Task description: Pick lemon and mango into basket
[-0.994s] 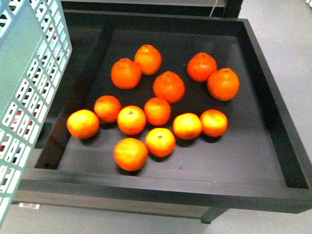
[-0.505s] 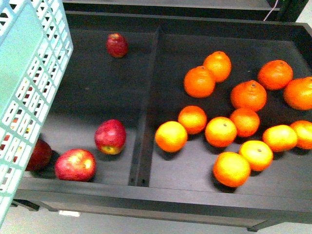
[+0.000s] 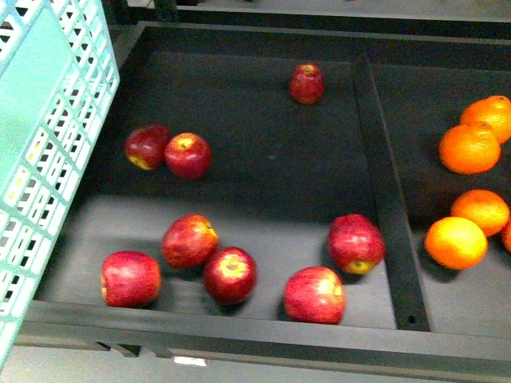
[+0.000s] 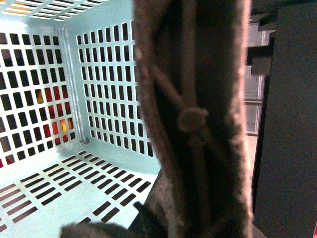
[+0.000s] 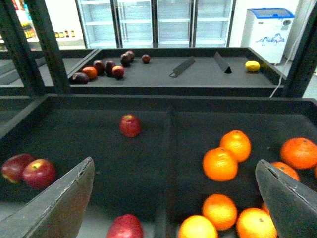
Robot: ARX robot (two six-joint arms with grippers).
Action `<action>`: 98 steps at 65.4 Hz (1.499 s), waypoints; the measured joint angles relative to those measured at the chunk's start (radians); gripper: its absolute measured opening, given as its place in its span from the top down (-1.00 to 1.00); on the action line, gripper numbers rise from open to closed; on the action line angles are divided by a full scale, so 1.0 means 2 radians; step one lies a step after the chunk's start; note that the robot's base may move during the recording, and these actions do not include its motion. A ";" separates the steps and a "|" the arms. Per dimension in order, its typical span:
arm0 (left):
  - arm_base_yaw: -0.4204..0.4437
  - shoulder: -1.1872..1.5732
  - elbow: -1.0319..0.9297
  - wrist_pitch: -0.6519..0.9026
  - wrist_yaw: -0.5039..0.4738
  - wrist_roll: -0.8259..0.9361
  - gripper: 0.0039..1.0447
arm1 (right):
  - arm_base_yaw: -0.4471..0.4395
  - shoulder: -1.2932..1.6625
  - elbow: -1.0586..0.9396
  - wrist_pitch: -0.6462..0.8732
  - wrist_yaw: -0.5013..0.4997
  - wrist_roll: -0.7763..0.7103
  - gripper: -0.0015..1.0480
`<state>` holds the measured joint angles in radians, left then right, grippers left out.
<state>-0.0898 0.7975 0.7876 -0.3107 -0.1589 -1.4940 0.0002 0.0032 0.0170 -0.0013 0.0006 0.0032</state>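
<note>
Over the bin (image 5: 198, 102) of apples (image 5: 130, 125) and oranges (image 5: 219, 164), your right gripper (image 5: 174, 166) gapes wide, empty; the lemon (image 5: 252, 66) lies on the far shelf (image 5: 198, 74) beyond. You cannot tell your left gripper's grip; the basket (image 3: 48, 159) fills the front view's left edge.

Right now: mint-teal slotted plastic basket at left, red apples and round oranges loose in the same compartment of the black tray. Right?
Not the same compartment. In the front view a black divider bar separates them: red apples left of it, round oranges right of it. The mint-teal slotted plastic basket is at left, as said.
</note>
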 joint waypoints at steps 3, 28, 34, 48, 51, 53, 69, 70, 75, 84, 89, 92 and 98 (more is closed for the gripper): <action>0.000 0.001 0.000 0.000 -0.001 0.000 0.92 | 0.000 0.000 0.000 0.000 -0.001 0.000 -0.83; 0.000 0.001 0.000 0.000 -0.001 0.001 0.92 | 0.000 0.001 0.000 0.000 0.000 0.000 -0.83; 0.000 0.001 0.000 0.000 0.000 0.000 0.92 | 0.000 0.000 0.000 0.000 -0.001 0.000 -0.83; 0.000 0.001 0.000 0.000 0.000 0.000 0.92 | 0.000 0.000 0.000 0.000 0.000 0.000 -0.83; 0.000 0.001 0.000 0.000 0.000 0.000 0.92 | 0.000 0.000 0.000 0.000 0.001 0.000 -0.83; 0.000 0.001 0.000 0.000 -0.001 0.000 0.92 | 0.000 0.000 0.000 0.000 -0.002 0.000 -0.83; 0.000 0.001 0.000 0.000 -0.001 0.000 0.92 | 0.000 0.000 0.000 0.000 0.000 0.000 -0.83; 0.000 0.000 0.000 0.000 -0.001 0.000 0.92 | 0.000 0.000 0.000 0.000 0.000 0.000 -0.83; 0.000 0.000 0.001 0.000 -0.001 0.000 0.92 | 0.000 0.000 0.000 0.000 -0.001 0.000 -0.83; 0.000 -0.001 0.001 0.000 -0.001 0.000 0.92 | 0.000 0.000 0.000 0.000 0.000 0.000 -0.83; 0.000 0.000 0.000 0.000 -0.001 0.001 0.92 | 0.000 0.000 0.000 0.000 -0.001 0.000 -0.83; 0.000 0.000 0.000 0.000 -0.001 0.000 0.92 | 0.000 0.000 0.000 0.000 -0.001 0.000 -0.83; 0.000 -0.001 0.001 0.000 -0.001 0.000 0.92 | 0.000 0.000 0.000 0.000 0.000 0.000 -0.83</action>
<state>-0.0898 0.7963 0.7887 -0.3111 -0.1612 -1.4933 -0.0006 0.0040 0.0170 -0.0013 0.0006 0.0029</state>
